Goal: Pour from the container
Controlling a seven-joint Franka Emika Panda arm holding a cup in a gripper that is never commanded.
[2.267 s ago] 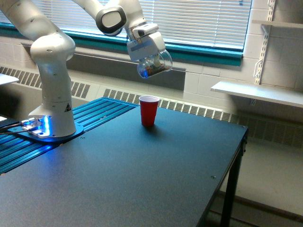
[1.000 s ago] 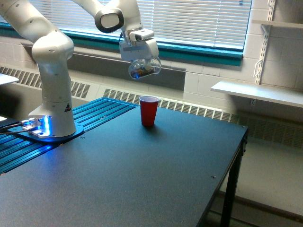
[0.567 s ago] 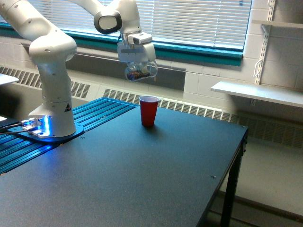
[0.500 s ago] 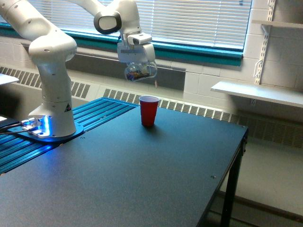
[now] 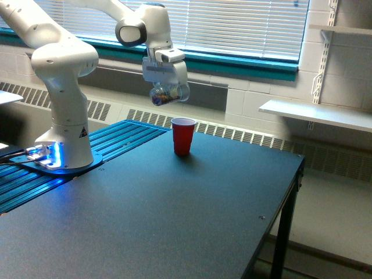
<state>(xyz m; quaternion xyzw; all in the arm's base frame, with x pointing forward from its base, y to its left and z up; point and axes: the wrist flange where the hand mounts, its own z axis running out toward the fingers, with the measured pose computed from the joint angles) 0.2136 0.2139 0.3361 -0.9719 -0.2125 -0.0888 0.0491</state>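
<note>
The dark table is sitting mostly bare, so there's loads of open surface toward 6 o'clock from the red cup. Its edge on the exterior view's right is dropping off to the floor, and a blue ribbed panel is running along the side at 9 o'clock, by the arm's base.

The red cup is standing upright with its mouth open; can't see inside it. The clear cup is hanging in the air at about 11 o'clock from the red cup, well apart from it, with brown bits showing through the plastic.

It's lying tipped over, long axis close to level, rim pointing toward 3 o'clock. The gripper is pinching the clear cup from the side.
</note>
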